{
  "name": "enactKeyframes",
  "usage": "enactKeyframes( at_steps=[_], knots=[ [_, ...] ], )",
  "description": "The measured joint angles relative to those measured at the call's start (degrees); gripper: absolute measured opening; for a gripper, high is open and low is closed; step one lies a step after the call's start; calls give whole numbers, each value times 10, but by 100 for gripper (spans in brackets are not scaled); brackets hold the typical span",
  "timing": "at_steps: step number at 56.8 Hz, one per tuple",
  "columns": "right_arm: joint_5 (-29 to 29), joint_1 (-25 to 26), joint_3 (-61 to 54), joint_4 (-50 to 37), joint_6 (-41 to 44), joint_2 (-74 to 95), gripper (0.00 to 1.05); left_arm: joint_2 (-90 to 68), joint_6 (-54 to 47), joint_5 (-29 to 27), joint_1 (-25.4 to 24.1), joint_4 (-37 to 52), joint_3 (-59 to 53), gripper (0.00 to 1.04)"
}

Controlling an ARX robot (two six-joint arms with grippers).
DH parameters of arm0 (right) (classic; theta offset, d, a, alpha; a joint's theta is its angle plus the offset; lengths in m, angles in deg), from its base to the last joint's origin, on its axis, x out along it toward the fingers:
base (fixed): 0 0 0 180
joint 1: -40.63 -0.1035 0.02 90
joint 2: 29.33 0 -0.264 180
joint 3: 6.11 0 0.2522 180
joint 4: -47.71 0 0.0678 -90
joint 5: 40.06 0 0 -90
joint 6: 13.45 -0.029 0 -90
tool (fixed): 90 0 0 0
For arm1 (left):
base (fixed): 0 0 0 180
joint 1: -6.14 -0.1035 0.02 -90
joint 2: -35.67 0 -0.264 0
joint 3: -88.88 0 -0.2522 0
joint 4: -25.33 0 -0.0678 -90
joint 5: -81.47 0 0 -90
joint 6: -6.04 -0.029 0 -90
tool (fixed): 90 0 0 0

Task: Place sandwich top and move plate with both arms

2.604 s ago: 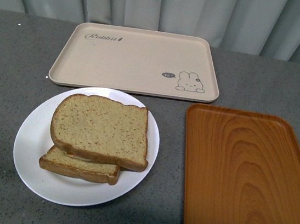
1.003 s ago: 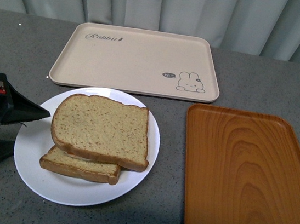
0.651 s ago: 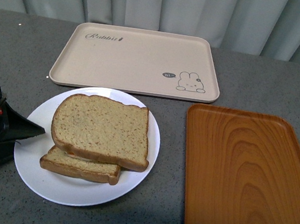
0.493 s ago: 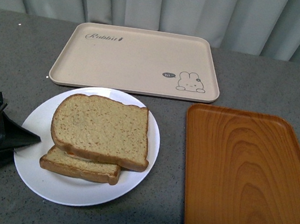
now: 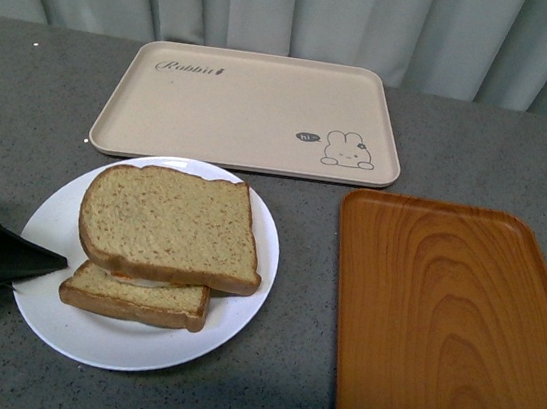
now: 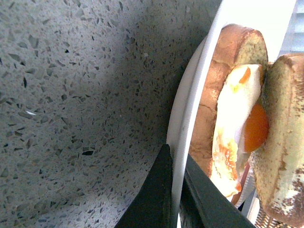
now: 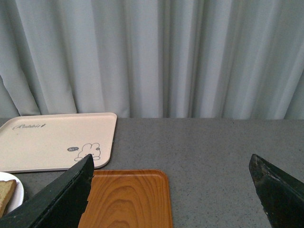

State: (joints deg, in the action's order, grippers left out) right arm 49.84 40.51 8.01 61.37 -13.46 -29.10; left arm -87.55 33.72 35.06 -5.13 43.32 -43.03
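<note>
The white plate (image 5: 124, 341) sits at the front left of the grey table. On it the sandwich top (image 5: 165, 223), a bare wholegrain slice, lies across a lower slice (image 5: 130, 297). My left gripper (image 5: 39, 259) is shut on the plate's left rim. In the left wrist view its jaws pinch the plate rim (image 6: 187, 123), one above and one below, with the left gripper (image 6: 175, 164) beside the stacked bread and a fried egg (image 6: 240, 121) between the slices. The right gripper (image 7: 171, 183) hangs open high above the table, out of the front view.
A beige rabbit-print tray (image 5: 250, 111) lies behind the plate. An orange wood-grain tray (image 5: 444, 328) lies to the right, also the orange tray (image 7: 126, 199) below the right gripper. Grey curtains close off the back edge.
The left gripper came in from the left, lowered to the plate's rim and shut on it. The plate with both slices has shifted slightly left.
</note>
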Motion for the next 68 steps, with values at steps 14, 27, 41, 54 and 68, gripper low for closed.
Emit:
enactKeyframes(
  at_steps=[14,27,41,54,68],
  knots=[
    [0,0,0,0,0,0,96,18,57,37,0,63,-25,4],
    [0,0,0,0,0,0,96,57,135,76,-2,119,-40,4],
    [0,0,0,0,0,0,96,81,240,55,12,181,-22,4],
    [0,0,0,0,0,0,96,21,339,-39,64,192,111,4],
    [0,0,0,0,0,0,96,-74,375,-102,108,139,268,4]
  ],
)
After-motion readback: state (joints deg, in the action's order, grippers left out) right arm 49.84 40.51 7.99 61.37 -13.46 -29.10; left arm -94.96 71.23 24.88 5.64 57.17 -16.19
